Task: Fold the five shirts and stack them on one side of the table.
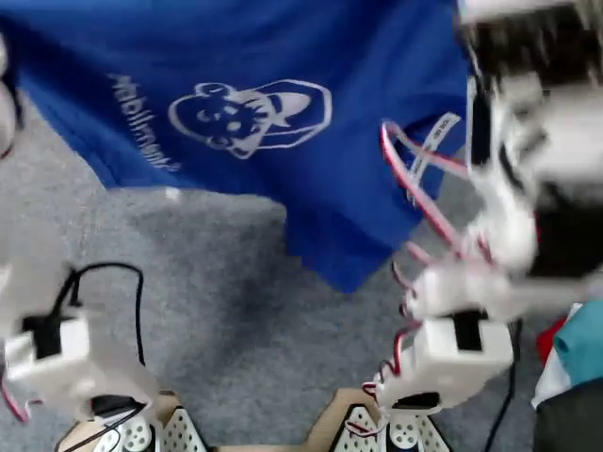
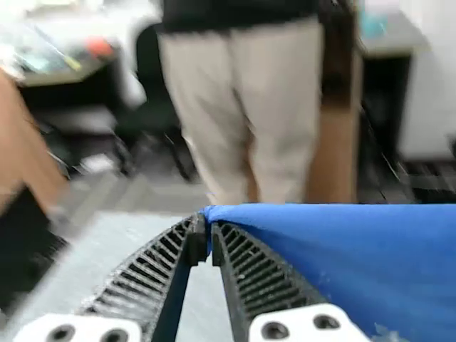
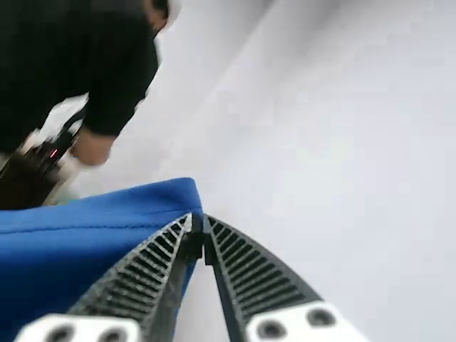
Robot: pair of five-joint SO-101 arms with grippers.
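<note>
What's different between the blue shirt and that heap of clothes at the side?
The blue shirt is held spread out, pinched by the left gripper and the right gripper; the heap sits bunched. The shirt is one blue with a white print; the heap mixes teal, red and white. Both are unfolded cloth.

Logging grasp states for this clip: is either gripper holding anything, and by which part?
Both hold the blue shirt. The left gripper pinches a corner of its edge between its tips, and the right gripper pinches another corner.
</note>
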